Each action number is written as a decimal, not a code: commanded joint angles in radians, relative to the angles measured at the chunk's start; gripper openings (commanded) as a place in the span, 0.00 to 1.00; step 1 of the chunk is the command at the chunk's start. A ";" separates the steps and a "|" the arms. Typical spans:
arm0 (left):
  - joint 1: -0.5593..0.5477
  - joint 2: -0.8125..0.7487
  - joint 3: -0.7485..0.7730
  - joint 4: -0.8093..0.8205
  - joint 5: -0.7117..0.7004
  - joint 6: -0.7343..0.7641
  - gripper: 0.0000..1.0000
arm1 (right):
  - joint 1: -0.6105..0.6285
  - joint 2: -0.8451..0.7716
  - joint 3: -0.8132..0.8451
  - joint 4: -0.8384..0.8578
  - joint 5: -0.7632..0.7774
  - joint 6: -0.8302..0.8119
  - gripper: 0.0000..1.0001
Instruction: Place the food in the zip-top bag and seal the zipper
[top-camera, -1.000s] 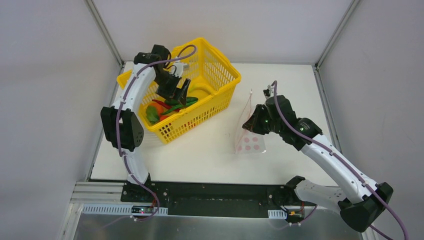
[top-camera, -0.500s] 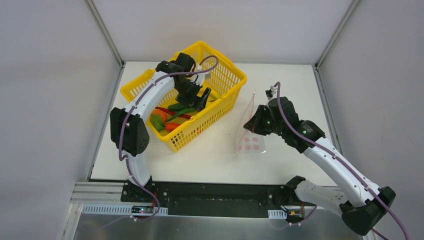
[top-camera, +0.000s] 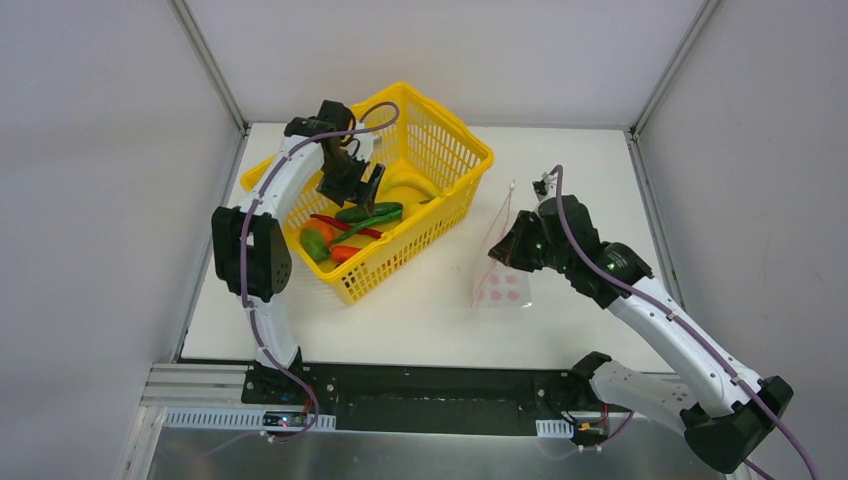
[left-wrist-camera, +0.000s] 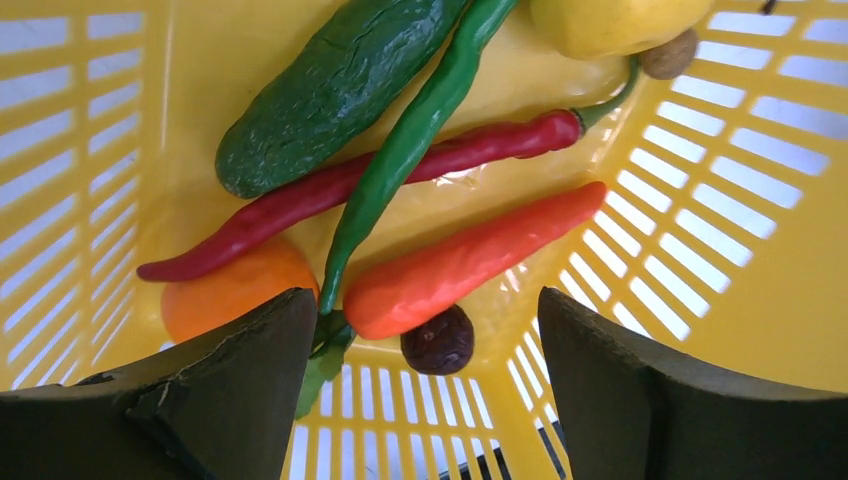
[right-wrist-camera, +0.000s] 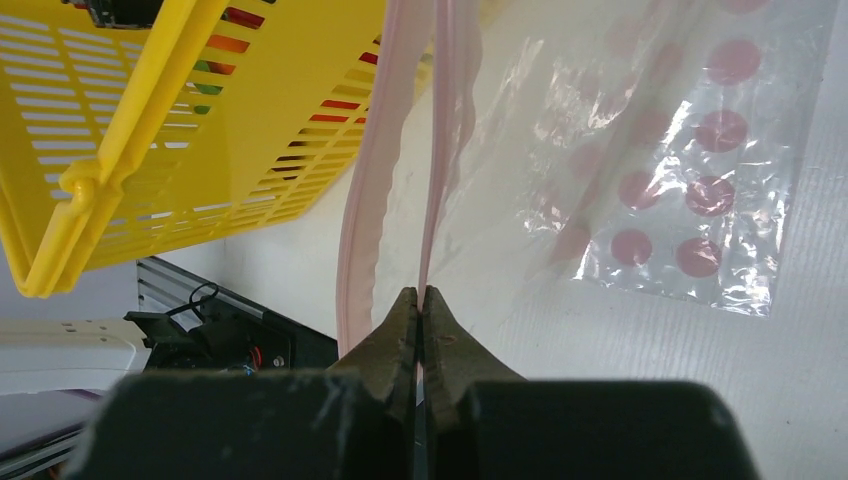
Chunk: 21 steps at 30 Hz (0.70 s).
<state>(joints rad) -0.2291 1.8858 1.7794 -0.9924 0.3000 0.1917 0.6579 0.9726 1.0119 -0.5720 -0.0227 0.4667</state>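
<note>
The food lies in the yellow basket: a dark green cucumber-like piece, a long green pepper, a red chili, an orange-red pepper, an orange round fruit and a yellow lemon. My left gripper hangs open inside the basket just above the food, holding nothing. The zip-top bag stands partly lifted off the table to the right. My right gripper is shut on one lip of its pink zipper; the other lip hangs apart, so the mouth gapes.
A small dark brown round piece lies on the basket floor between my left fingers. The basket wall stands close to the left of the bag's mouth. White table stretches in front of both.
The basket slid and turned a little to the right early on. My left gripper then moved back left over the food, its jaws slightly narrower. The right gripper and bag stayed put.
</note>
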 joint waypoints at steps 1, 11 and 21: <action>-0.013 0.058 -0.040 -0.018 -0.060 0.023 0.83 | -0.004 0.005 -0.011 0.024 0.009 -0.004 0.00; -0.013 0.092 -0.157 0.073 -0.072 0.024 0.76 | -0.004 0.018 -0.026 0.033 -0.013 0.012 0.00; -0.024 0.132 -0.203 0.068 -0.067 0.021 0.59 | -0.004 0.005 -0.041 0.039 -0.016 0.018 0.00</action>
<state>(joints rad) -0.2432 2.0117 1.6001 -0.9188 0.2256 0.2050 0.6579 0.9901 0.9672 -0.5648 -0.0383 0.4767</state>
